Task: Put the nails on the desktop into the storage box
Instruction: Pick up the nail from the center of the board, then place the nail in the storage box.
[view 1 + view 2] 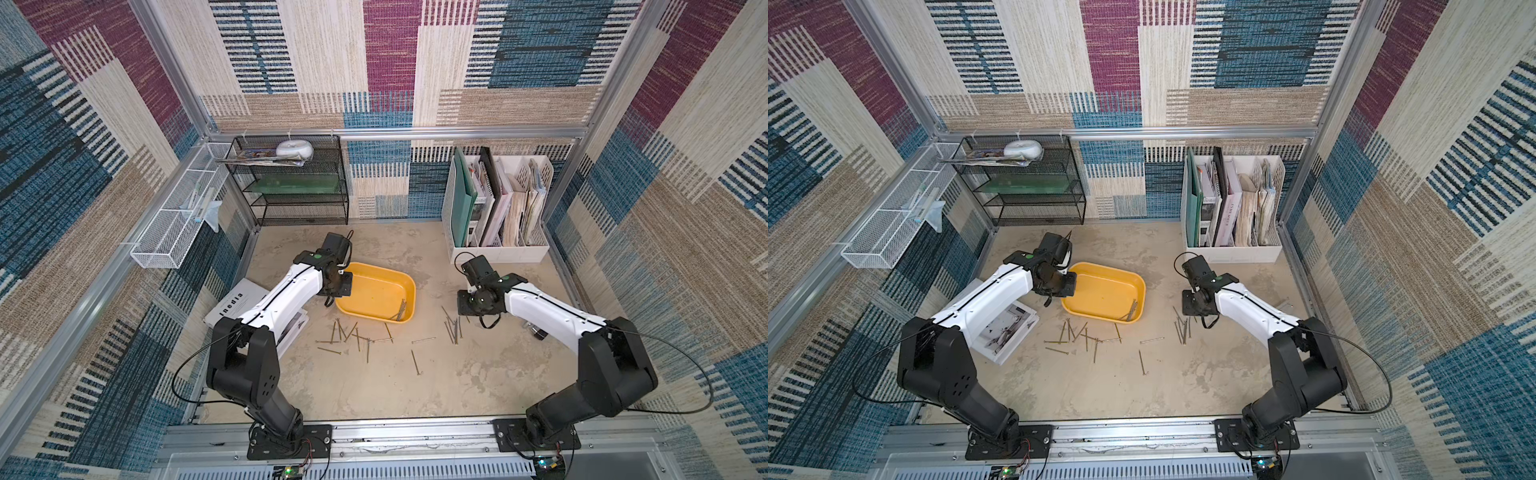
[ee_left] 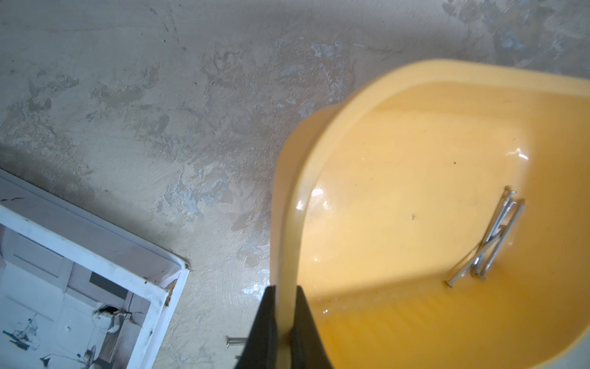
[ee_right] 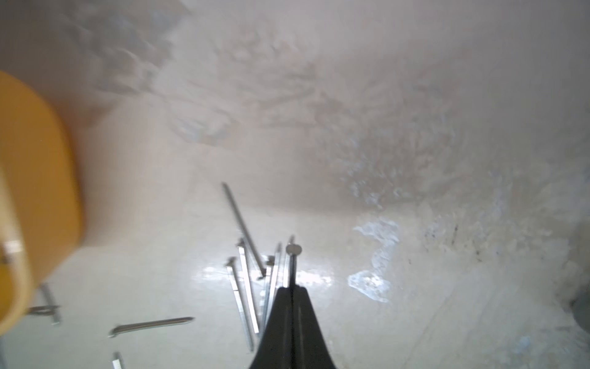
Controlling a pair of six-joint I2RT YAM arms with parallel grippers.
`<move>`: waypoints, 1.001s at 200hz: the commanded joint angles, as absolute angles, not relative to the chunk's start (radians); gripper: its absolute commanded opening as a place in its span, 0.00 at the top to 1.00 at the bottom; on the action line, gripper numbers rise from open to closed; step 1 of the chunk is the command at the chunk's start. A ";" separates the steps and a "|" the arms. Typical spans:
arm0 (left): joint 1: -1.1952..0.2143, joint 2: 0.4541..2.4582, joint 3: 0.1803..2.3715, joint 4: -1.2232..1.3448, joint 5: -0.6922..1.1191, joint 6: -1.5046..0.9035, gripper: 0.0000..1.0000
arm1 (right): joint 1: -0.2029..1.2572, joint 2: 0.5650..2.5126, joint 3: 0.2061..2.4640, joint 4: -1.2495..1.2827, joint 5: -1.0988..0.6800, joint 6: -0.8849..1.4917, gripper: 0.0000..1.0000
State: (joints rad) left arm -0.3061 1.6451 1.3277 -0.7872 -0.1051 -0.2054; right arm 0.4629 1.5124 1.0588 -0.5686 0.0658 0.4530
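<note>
Clamps box (image 2: 383, 179) rim with left gripper (image 2: 284, 289); pinches one nail (image 3: 292, 265) right of box with right gripper (image 3: 292, 289), shut tight. Stiff, light, slick, probably: best gripped crosswise mid-shank.

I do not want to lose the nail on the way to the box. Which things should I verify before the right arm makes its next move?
1. Grip: right fingers shut on a nail, its head past the tips: ok.
2. Only one nail caught: cannot tell; other nails lie close beside the fingers.
3. Box held: left fingers clamped on the storage box rim: ok.
4. Box ready: open side up, a few nails lying inside: ok.
5. Task finished: not ok; many nails lie on the desktop.
</note>
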 commanded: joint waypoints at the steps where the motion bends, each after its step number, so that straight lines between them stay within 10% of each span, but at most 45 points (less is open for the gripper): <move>1: -0.307 1.651 1.338 -0.797 -0.101 -0.201 1.00 | 0.488 1.487 1.113 -0.523 -0.104 0.480 1.00; 151: -0.305 1.657 1.341 -0.800 -0.103 -0.201 1.00 | 0.726 1.985 1.377 -0.069 -0.393 0.807 1.00; 172: -0.307 1.659 1.342 -0.801 -0.104 -0.200 1.00 | 0.720 1.948 1.344 -0.072 -0.363 0.794 0.73; 200: -0.305 1.658 1.342 -0.802 -0.103 -0.199 1.00 | 0.689 1.817 1.293 -0.162 -0.286 0.719 0.66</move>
State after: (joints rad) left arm -0.3058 1.6554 1.3296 -0.7906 -0.1051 -0.2054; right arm 0.7105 1.9186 1.3262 -0.1108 -0.3630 0.7807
